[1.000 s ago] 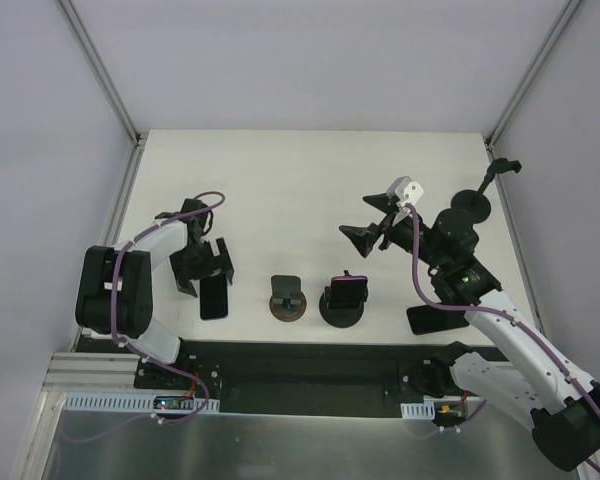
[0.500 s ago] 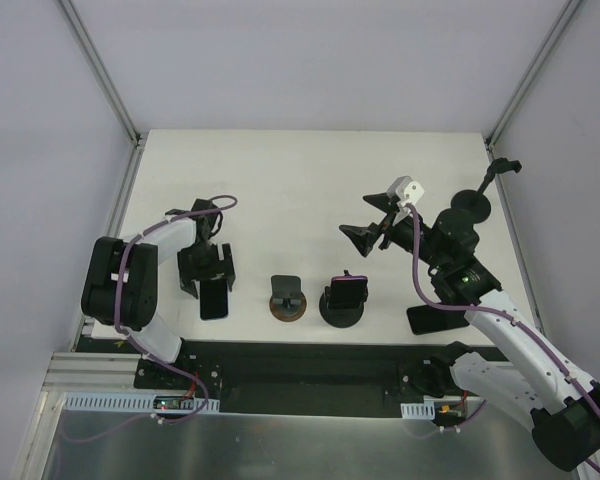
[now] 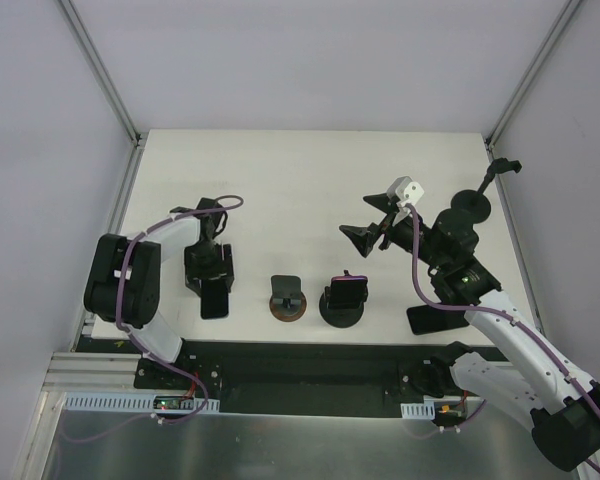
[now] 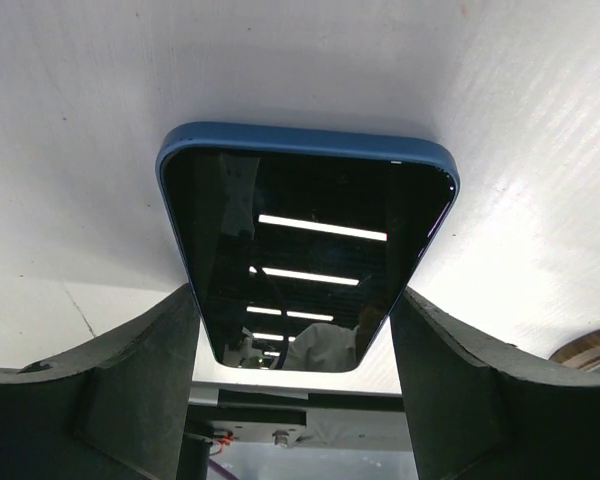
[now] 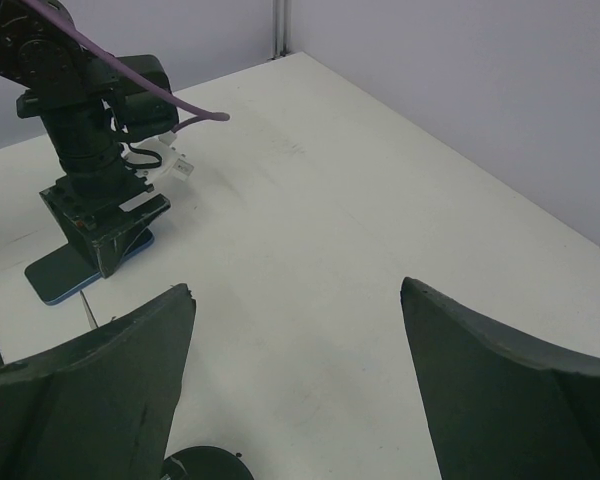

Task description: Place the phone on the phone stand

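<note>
The phone (image 4: 305, 260), dark glass with a blue rim, lies flat on the white table (image 3: 310, 180) at the near left, seen as phone (image 3: 215, 301) from above and phone (image 5: 52, 281) from the right wrist. My left gripper (image 3: 209, 272) stands over its far end. In the left wrist view the left gripper (image 4: 292, 292) grips the phone, one finger against each long edge. The empty phone stand (image 3: 288, 298) with a brown round base is just right of it. My right gripper (image 3: 373, 233) hovers open and empty, right gripper (image 5: 295, 288) over bare table.
A black round stand (image 3: 344, 301) beside the brown one carries another phone with a purple rim. A dark flat piece (image 3: 435, 318) lies near the right arm. A black stand on a stalk (image 3: 472, 205) is at the right back. Enclosure walls close in on three sides.
My left gripper has shifted slightly right onto the phone's end and its jaws have narrowed from wide apart to grip the phone's edges. The right arm has not moved.
</note>
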Available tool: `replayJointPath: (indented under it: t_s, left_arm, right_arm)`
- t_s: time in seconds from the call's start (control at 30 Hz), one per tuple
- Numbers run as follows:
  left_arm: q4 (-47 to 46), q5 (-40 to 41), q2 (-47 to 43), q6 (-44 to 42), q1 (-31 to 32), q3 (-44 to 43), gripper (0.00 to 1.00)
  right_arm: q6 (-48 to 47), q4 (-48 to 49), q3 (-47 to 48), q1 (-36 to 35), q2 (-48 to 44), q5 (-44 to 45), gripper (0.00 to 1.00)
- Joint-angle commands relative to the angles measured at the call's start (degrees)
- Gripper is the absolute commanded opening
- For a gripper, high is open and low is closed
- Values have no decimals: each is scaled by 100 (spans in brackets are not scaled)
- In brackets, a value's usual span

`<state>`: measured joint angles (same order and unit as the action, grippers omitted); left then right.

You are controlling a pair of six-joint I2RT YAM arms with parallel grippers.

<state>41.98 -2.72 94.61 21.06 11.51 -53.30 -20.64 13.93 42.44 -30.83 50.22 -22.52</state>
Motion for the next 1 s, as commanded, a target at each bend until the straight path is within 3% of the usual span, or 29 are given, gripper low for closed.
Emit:
replayJointPath:
  t_s: [0.0, 0.03, 0.2, 0.33, 0.53, 0.73, 0.8, 0.87, 0.97]
  left_arm:
    - [-277, 228, -679, 100, 176, 91, 5]
    - [-295, 237, -1046, 213, 194, 109, 0]
    - [-366, 1008, -2147, 671, 413, 153, 0]
    - [-357, 1844, -3234, 1223, 975, 127, 0]
    - [-366, 3520, -4475, 2479, 2635, 232, 0]
    - [-348, 5139, -4374, 3220, 4735, -75, 0]
    - [-348, 6131, -4092, 3316, 5654, -329, 0]
    - [-348, 7087, -3653, 3343, 6185, -462, 0]
    - [-348, 7671, -3274, 3396, 6820, -620, 0]
  right_arm:
    - [-71, 338, 37, 42, -30, 2, 86]
    - [-71, 338, 28, 51, -29, 2, 86]
    - [-71, 338, 28, 51, -3, 64, 86]
    - [-71, 329, 10, 68, -3, 125, 86]
    - [-89, 329, -7, 103, -30, 301, 86]
    - [-71, 338, -25, 112, -56, 442, 86]
    - [-71, 338, -25, 103, -73, 459, 86]
    - [-63, 338, -34, 112, -100, 468, 86]
    - [-63, 338, -51, 112, -170, 486, 86]
